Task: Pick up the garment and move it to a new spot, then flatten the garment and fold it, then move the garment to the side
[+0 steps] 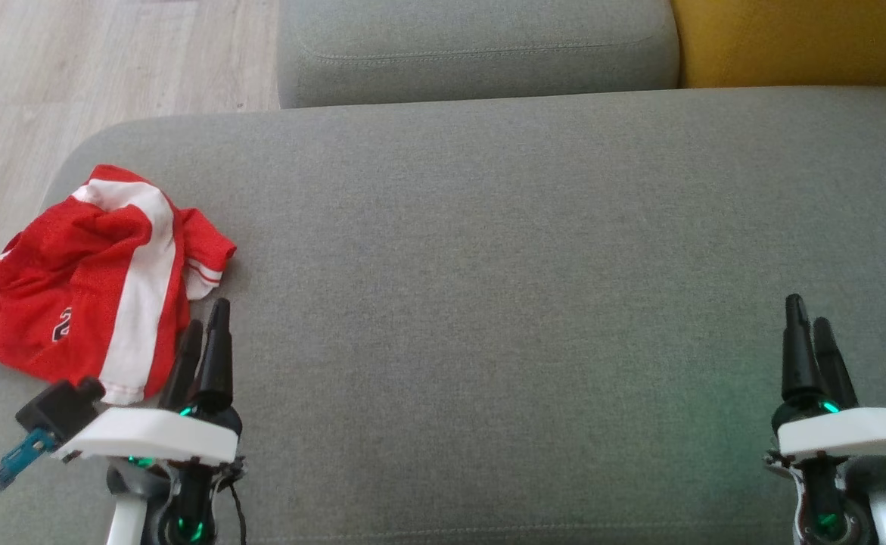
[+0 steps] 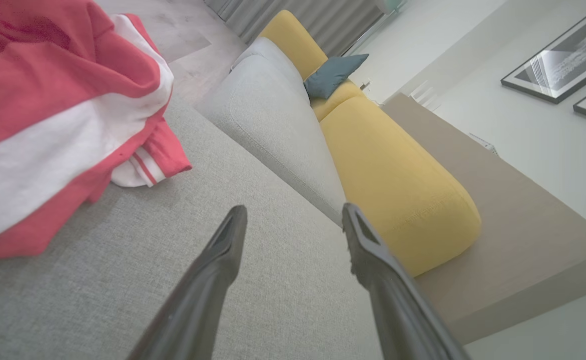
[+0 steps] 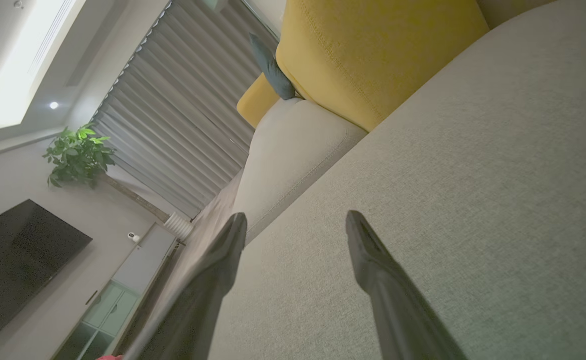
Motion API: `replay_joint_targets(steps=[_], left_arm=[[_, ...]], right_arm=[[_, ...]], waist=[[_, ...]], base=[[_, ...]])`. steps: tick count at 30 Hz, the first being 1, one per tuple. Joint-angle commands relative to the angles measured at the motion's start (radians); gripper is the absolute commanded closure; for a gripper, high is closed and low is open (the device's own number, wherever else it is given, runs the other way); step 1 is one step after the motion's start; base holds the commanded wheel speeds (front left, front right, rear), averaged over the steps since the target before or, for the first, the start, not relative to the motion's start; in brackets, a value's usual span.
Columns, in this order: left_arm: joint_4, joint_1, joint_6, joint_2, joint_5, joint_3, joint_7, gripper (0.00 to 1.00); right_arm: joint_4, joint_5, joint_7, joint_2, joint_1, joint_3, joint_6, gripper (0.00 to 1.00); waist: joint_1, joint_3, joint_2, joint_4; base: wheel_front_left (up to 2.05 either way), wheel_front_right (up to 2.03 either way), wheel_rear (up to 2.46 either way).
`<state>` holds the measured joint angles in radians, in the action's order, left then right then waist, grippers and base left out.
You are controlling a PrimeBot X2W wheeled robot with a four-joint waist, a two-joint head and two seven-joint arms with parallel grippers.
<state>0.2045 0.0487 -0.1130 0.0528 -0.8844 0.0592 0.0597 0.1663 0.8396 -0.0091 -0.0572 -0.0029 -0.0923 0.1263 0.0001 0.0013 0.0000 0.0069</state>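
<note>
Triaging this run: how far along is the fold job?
Done: nothing visible; the red-and-white garment lies crumpled at the left end of the grey cushion. In hand: nothing; left gripper open beside it, right gripper open and empty over bare cushion. Left: pick, move, flatten, fold, set aside.

Open right pincer (image 3: 297, 222) over sofa (image 3: 473, 200)

Crumpled red-and-white garment (image 1: 94, 280), 9 o'clock: thin cloth, fine-textured, slight sheen.
Grey upholstered sofa seat (image 1: 526, 265): coarse woven fabric, matt.
Yellow sofa cushion (image 1: 798, 42), 1 o'clock: woven cloth, matt.
Pale plank floor (image 1: 110, 60), 11 o'clock: wood grain, smooth.
Left gripper (image 1: 206, 314), right gripper (image 1: 807, 310): dark matt fingers, smooth white plastic housings.
</note>
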Motion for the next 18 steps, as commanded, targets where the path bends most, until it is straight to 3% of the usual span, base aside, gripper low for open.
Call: replay_joint_targets(steps=[1,18], left_arm=[[-0.042,0.064,0.005,0.019,0.042,-0.006,0.016,0.00],[-0.071,0.055,0.030,0.037,0.255,0.021,0.063,0.00]], right_arm=[[-0.045,-0.044,-0.009,-0.020,-0.015,0.017,0.002,0.00],[-0.063,-0.256,-0.033,-0.025,-0.004,0.042,0.003,0.00]], waist=[[-0.0001,0.000,0.0000,-0.001],[-0.0001,0.005,0.0000,-0.004]], base=[[0.00,0.00,0.00],[0.00,0.00,0.00]])
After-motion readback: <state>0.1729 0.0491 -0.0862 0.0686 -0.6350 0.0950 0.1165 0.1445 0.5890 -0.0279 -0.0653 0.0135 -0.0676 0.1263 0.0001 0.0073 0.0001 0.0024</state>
